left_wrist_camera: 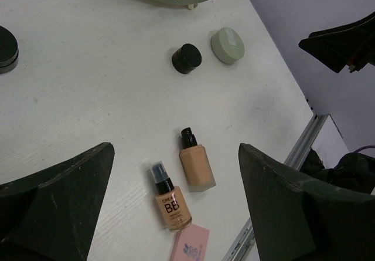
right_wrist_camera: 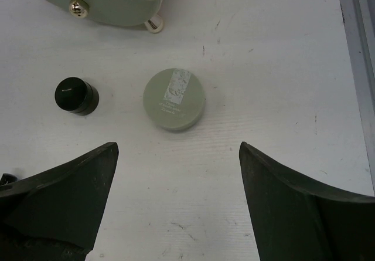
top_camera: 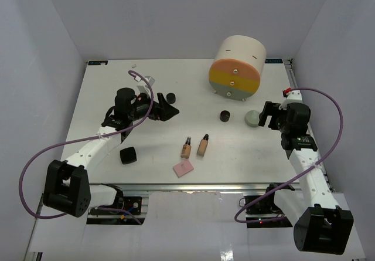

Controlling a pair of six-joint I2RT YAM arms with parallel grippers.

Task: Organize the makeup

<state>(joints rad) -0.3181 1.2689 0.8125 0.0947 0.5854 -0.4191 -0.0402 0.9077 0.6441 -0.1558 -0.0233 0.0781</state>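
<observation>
Reaching seems the step in hand: the right claw [right_wrist_camera: 177,148] hangs spread and empty just short of the pale green round jar [right_wrist_camera: 174,99] on the white counter [right_wrist_camera: 281,67]. Next, it should advance, straddle the jar and clench.

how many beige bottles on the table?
2. Lying side by side, front centre of the table: the beige black-capped bottle labelled BB on the left, the plain beige bottle right of it, both just behind the flat pink square. None appears hidden.

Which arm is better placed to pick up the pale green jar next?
Right, I'd say. The right gripper, open, sits just beside the pale green jar, which is centred in its wrist view; the left gripper is much farther off.
</observation>
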